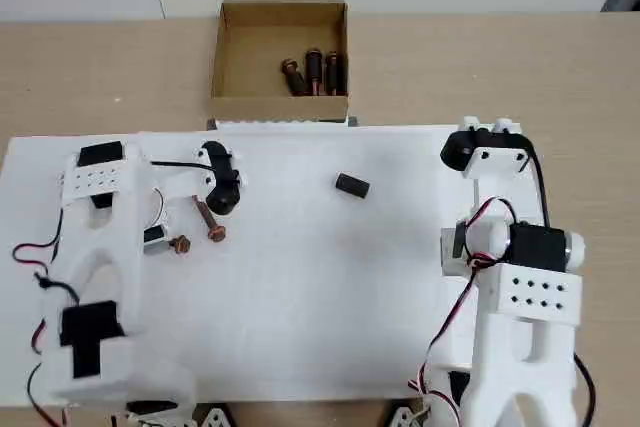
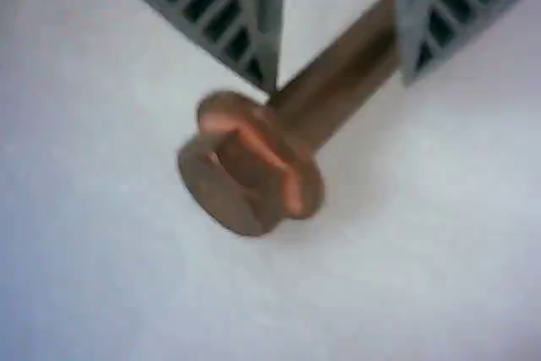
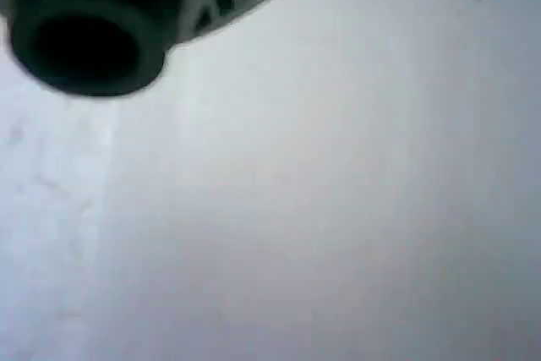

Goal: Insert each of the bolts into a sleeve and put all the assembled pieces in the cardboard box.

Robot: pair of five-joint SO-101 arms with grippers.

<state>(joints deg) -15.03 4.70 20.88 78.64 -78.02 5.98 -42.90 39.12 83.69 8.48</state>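
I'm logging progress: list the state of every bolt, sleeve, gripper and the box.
cardboard box: open, three assembled pieces inside.
first bolt: unsleeved, lying on the white sheet at the left gripper.
second bolt: unsleeved, lying loose nearby.
loose sleeve: lying alone mid-sheet.
held sleeve: bore empty, in the right gripper.
left gripper: at the first bolt's shank, grip unclear.
right gripper: shut on the held sleeve.

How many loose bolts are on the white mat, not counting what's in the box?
2. One bolt lies between the left claw's fingers; the other bolt lies just beside it, farther from that arm. More may be hidden under the arms.
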